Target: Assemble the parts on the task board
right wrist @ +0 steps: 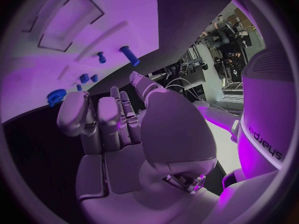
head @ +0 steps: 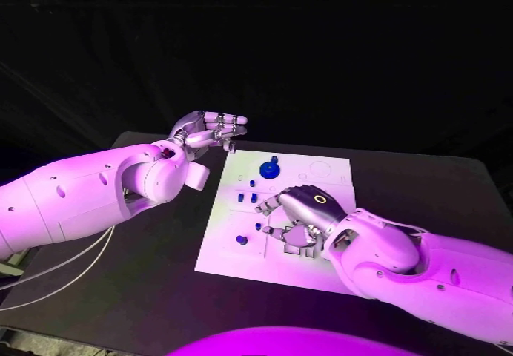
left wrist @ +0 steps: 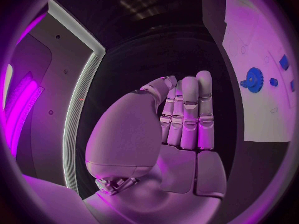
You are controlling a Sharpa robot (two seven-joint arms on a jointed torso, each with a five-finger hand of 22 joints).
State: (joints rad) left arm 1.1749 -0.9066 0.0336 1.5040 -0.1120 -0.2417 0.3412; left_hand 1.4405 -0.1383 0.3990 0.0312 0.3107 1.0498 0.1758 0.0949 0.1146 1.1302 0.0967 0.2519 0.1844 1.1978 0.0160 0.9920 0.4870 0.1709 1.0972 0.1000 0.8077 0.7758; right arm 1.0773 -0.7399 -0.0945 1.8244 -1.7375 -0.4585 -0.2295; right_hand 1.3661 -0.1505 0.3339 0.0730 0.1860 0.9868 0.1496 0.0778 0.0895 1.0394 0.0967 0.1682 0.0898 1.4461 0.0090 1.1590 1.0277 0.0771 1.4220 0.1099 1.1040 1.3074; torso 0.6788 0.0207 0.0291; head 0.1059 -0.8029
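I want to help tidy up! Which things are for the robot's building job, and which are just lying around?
For the job:
task board
blue gear
small blue parts
left hand
right hand

Just lying around:
pale cables at the black table

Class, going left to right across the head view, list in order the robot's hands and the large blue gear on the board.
Left hand → blue gear → right hand.
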